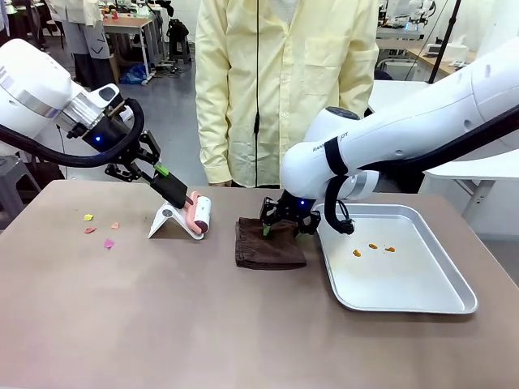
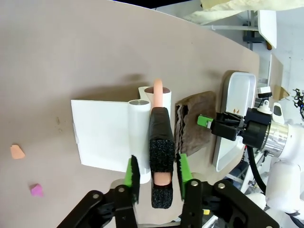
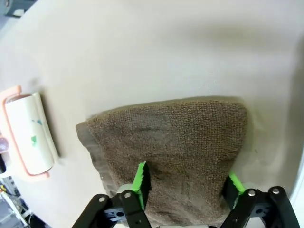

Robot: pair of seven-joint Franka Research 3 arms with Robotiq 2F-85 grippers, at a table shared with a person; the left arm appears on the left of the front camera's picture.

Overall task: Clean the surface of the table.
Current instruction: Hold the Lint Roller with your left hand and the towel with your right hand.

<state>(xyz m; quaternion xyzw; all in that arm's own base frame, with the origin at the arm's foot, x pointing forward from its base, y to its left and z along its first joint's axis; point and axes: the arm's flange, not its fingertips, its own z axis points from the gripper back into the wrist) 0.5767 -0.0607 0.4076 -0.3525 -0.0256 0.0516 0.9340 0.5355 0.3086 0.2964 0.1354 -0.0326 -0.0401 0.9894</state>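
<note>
The taupe-brown table (image 1: pixel 162 324) carries a lint roller (image 1: pixel 200 215) with a white roll and pink frame, leaning on a white stand (image 1: pixel 166 219). My left gripper (image 1: pixel 166 178) is closing on the roller's black handle (image 2: pixel 161 147), with one green pad on each side of it (image 2: pixel 157 173). A folded brown cloth (image 1: pixel 268 243) lies mid-table. My right gripper (image 1: pixel 280 223) is down on the cloth's far edge. In the right wrist view its fingers stand wide apart (image 3: pixel 187 183) with the cloth (image 3: pixel 175 137) between them. The roller (image 3: pixel 28 135) lies off to that view's left.
A silver tray (image 1: pixel 405 304) with a few orange bits sits just right of the cloth. Small yellow, orange and pink scraps (image 1: pixel 101 231) lie on the table's left part. A person in a pale yellow coat (image 1: pixel 284 81) stands at the far edge.
</note>
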